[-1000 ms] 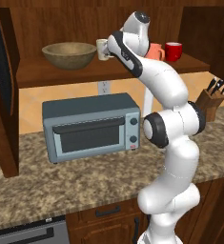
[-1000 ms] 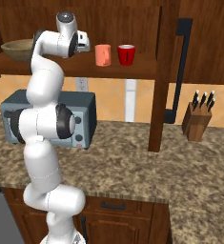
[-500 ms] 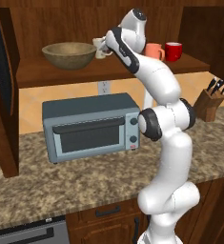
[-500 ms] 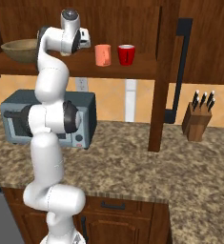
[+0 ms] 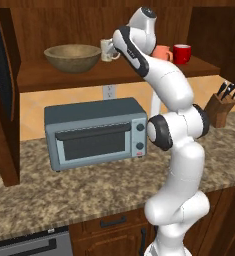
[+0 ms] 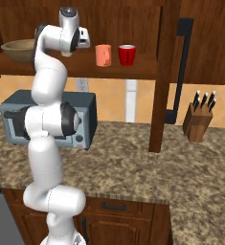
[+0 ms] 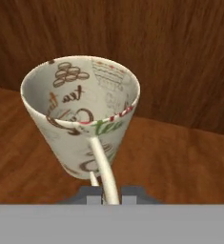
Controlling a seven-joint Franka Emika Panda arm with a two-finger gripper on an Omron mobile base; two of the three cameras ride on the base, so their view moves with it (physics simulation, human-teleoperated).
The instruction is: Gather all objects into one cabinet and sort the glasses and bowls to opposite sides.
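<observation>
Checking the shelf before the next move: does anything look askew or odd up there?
Only the cream mug: in the hand view it leans, its handle pinched between the fingers. The wooden bowl, salmon mug and red mug stand upright on the cabinet shelf.

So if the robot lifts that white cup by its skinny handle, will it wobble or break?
It may well swing: the gripper is shut on just the thin handle of the cream mug, with the wide mouth far above. It looks stiff and light, like ceramic, so probably breakable if bumped against the wooden bowl nearby.
</observation>
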